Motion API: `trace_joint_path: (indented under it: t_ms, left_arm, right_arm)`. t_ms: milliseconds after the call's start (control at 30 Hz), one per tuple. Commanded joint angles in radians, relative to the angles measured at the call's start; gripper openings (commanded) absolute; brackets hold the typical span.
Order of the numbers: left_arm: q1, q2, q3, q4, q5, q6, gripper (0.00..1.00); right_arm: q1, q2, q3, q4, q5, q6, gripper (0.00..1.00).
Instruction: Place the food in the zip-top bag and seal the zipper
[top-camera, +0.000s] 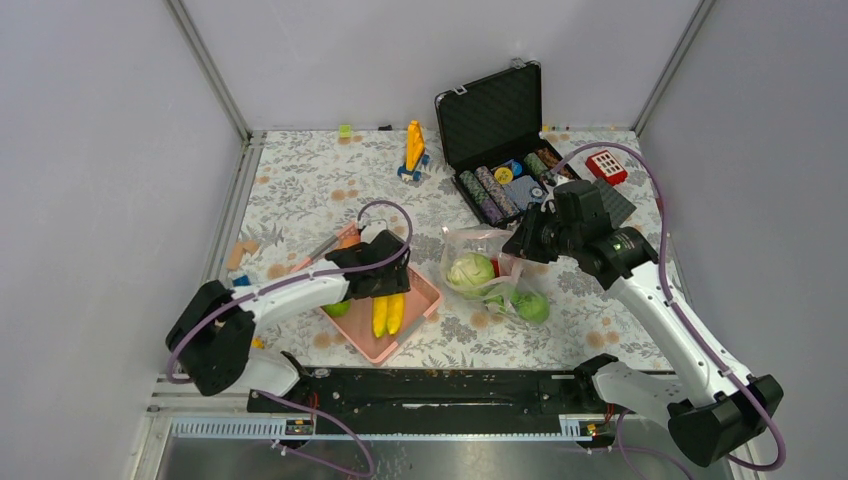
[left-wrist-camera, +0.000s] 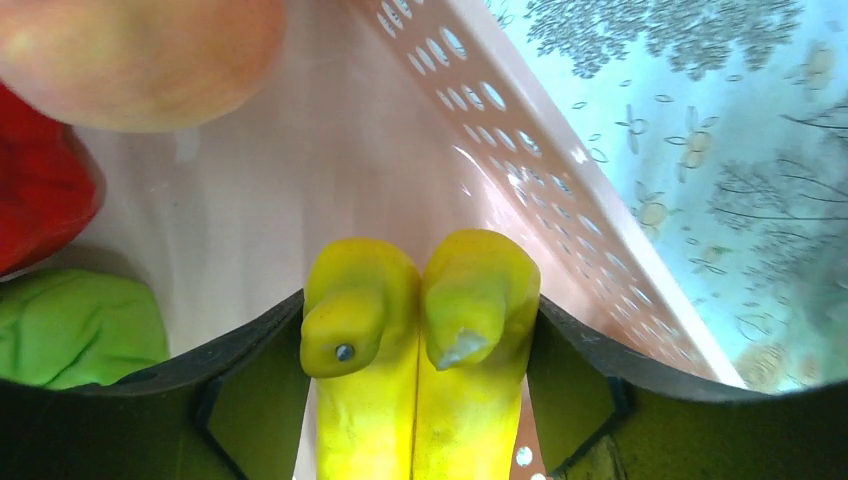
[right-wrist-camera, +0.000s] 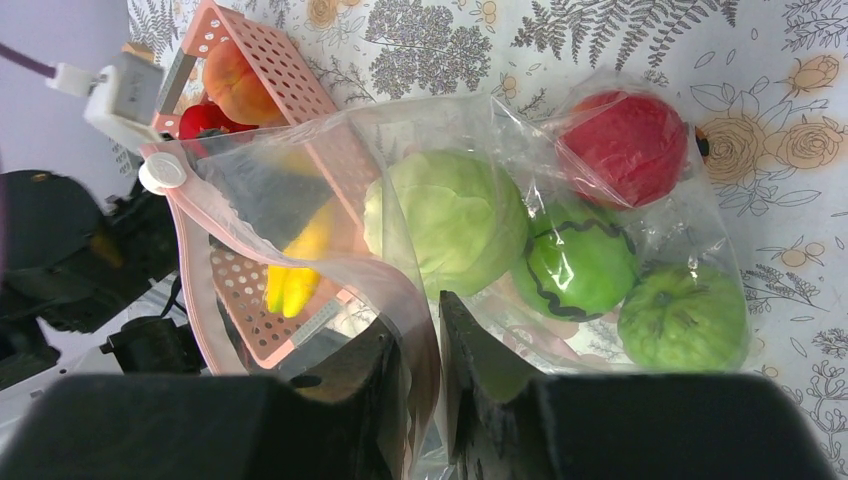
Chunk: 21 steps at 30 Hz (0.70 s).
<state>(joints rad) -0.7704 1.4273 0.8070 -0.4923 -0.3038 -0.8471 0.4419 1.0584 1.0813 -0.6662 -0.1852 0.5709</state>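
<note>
Clear bag (right-wrist-camera: 300, 170): one cabbage (right-wrist-camera: 445, 220), two green fruits (right-wrist-camera: 575, 265).

You are seeing a yellow plastic banana bunch (left-wrist-camera: 415, 330) against a pink slotted plastic basket (left-wrist-camera: 420, 150). The clear crinkly zip-top bag (right-wrist-camera: 520, 130) is carrying a pinkish zipper strip (right-wrist-camera: 195, 270), and through it a pale green cabbage (right-wrist-camera: 450, 220), a red apple (right-wrist-camera: 625, 145) and green round fruits (right-wrist-camera: 685, 315) are showing, one wearing a black wavy line. The tablecloth (right-wrist-camera: 600, 40) is showing grey ferns and orange roses.

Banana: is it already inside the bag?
No, the banana lies in the basket, between the jaws of the left gripper.
</note>
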Motion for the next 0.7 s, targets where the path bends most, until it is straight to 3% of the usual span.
trace_joint_path:
  t_ms: [0, 200, 333, 500, 667]
  left_arm:
    - [-0.003, -0.124, 0.027, -0.037, -0.017, -0.004, 0.17]
    - [-0.004, -0.293, 0.056, -0.070, -0.015, 0.022, 0.13]
    - [-0.003, -0.427, 0.085, -0.012, 0.028, 0.087, 0.03]
    - [-0.007, -0.587, 0.047, 0.297, 0.244, 0.207, 0.00]
    - [-0.007, -0.599, 0.017, 0.618, 0.413, 0.238, 0.00]
  right_arm:
    - [-0.009, -0.027, -0.004, 0.013, -0.010, -0.022, 0.24]
    - [-0.011, -0.024, -0.009, 0.012, -0.005, -0.031, 0.24]
    - [-0.010, -0.017, -0.006, 0.014, -0.021, -0.038, 0.24]
    - [-0.011, -0.013, -0.001, 0.020, -0.058, -0.034, 0.24]
    - [-0.011, -0.015, 0.001, 0.045, -0.114, -0.025, 0.24]
